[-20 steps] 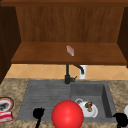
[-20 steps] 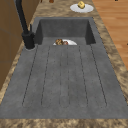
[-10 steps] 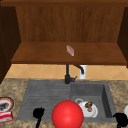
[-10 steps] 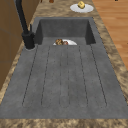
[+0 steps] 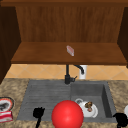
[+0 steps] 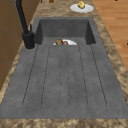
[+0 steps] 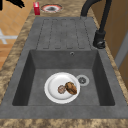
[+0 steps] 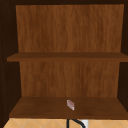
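The left hand is seen low before the draining board, nearest the red ball, and the right hand beside the sink's right corner, their fingers' state being impossible to tell.

Speckled counter carries a plate and red box at left. White plate with food lies in the sink basin. Wooden shelf bears a small pink block.

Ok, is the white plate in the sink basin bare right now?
No: in the right side view the white plate on the sink basin floor carries two brown food pieces.
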{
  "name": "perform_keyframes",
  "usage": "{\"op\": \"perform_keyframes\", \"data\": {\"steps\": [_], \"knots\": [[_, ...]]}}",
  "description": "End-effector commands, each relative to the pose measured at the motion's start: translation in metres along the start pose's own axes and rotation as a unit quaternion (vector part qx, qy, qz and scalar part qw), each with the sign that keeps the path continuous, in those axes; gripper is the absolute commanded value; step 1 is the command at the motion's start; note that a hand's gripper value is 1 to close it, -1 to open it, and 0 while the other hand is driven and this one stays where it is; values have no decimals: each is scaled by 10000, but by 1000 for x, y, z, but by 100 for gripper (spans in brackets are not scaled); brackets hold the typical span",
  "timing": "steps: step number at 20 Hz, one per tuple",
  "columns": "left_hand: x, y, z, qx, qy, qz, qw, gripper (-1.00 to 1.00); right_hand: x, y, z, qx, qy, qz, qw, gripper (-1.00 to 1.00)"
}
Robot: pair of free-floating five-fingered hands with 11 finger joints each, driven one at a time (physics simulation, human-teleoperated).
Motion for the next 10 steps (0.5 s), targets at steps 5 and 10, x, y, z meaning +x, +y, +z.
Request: {"op": "perform_keyframes", "data": {"steps": [5,10], "knots": [[0,2,-3,19,39,26,10000,-100,0,0,0,0,0,0,10000,0],[0,2,-3,-59,-30,-42,10000,0,-10,-11,-8,147,6,-54,9999,-100]]}}
